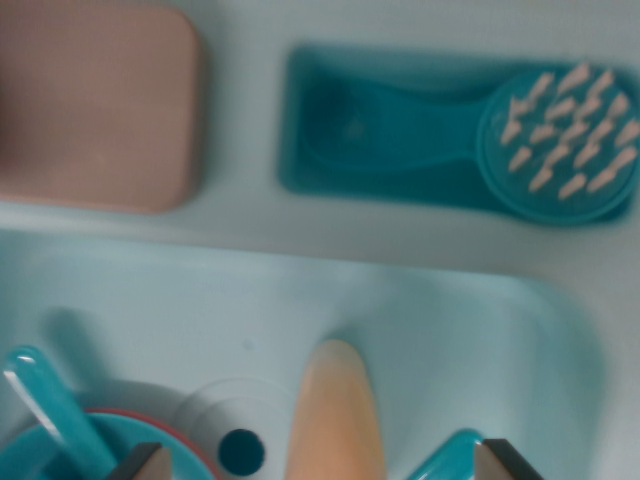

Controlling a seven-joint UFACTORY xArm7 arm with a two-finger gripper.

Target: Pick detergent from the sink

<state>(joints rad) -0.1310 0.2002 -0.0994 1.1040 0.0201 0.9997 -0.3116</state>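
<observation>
The detergent (335,415) is a peach-orange bottle with a tapered, rounded tip, lying in the pale blue sink basin (470,340) at the bottom middle of the wrist view. Its lower part runs out of frame. My gripper (326,464) is open; one dark fingertip (148,462) shows at the bottom left and the other at the bottom right. The bottle lies between the two fingers, apart from both. The picture is blurred.
A round drain hole (241,450) sits just left of the bottle. A teal bowl with a red rim (50,445) holds a teal utensil (55,405) at bottom left. On the ledge above lie a pink sponge (95,100) and a teal brush (470,130) in a recess.
</observation>
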